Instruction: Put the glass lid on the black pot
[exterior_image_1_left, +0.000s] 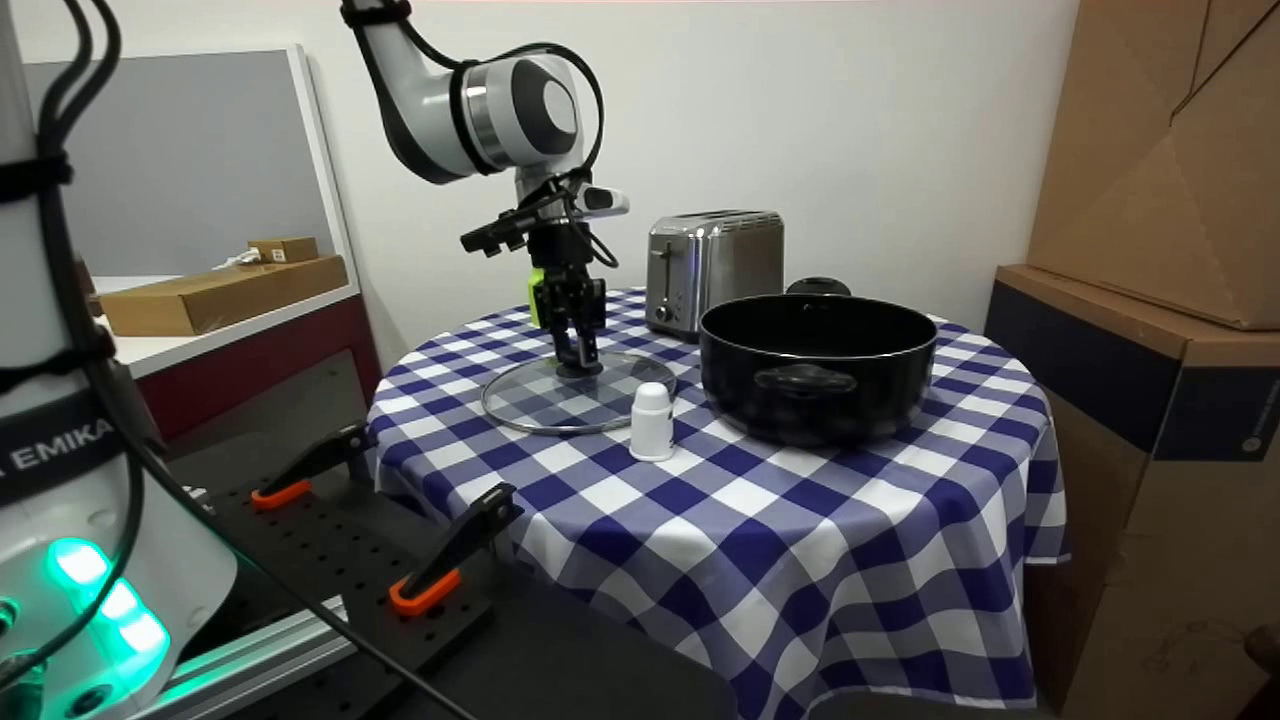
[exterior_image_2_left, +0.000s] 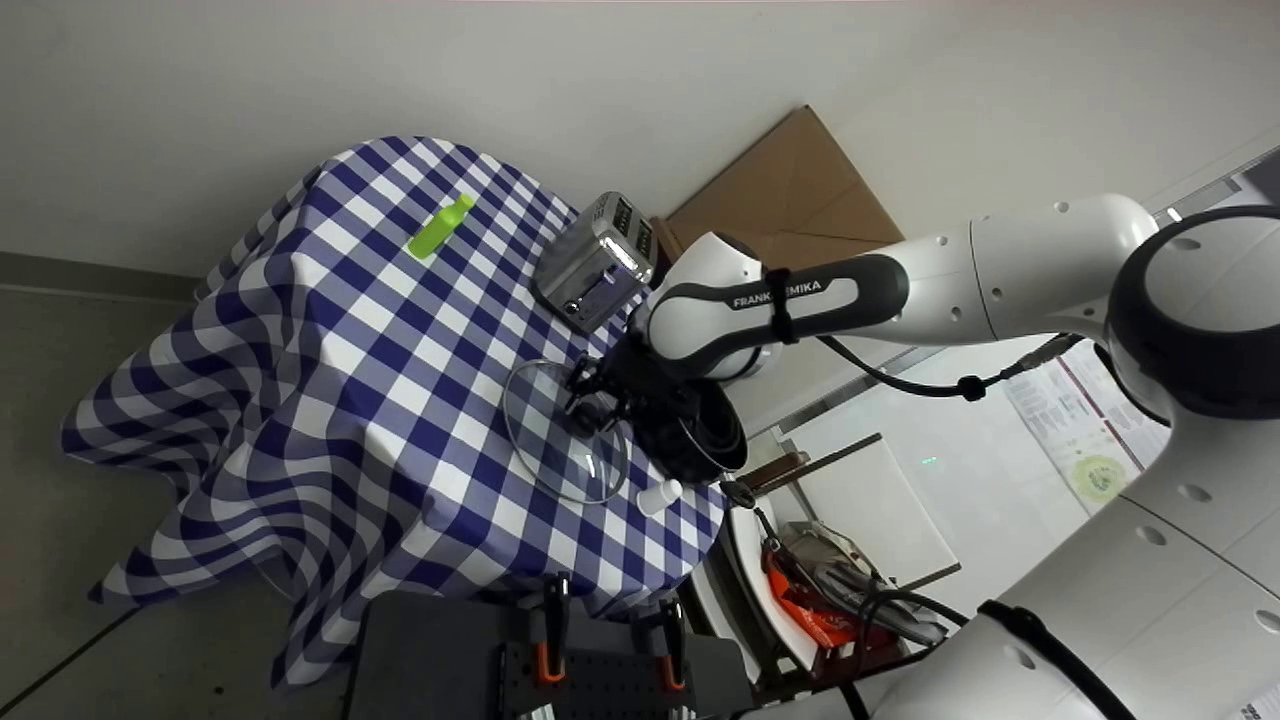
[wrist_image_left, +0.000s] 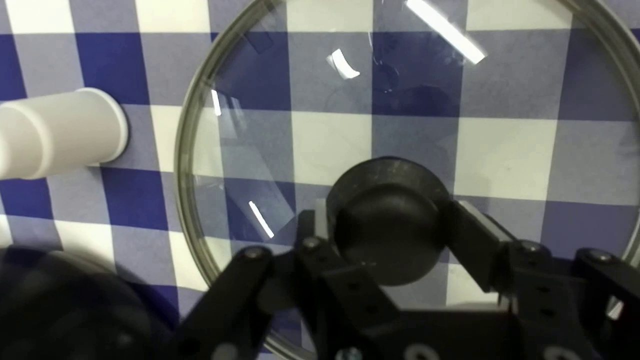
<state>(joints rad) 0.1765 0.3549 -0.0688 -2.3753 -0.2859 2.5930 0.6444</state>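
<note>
Your jaws are closing around the lid's (exterior_image_1_left: 572, 402) knob (wrist_image_left: 387, 232); if you're swinging low toward the pot (exterior_image_1_left: 845, 402), you're risking toppling the shaker (exterior_image_1_left: 652, 424) beside the lid.

The arm (exterior_image_2_left: 940, 290) bends, its hand (exterior_image_1_left: 579, 354) pointing down, fingers (wrist_image_left: 472, 245) partly closed.

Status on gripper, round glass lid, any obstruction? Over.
Black gripper straddles round black knob, grip unconfirmed. Round glass lid flat on blue-checked tablecloth. Small white upright shaker beside lid, possible snag toward wide black pot.
</note>
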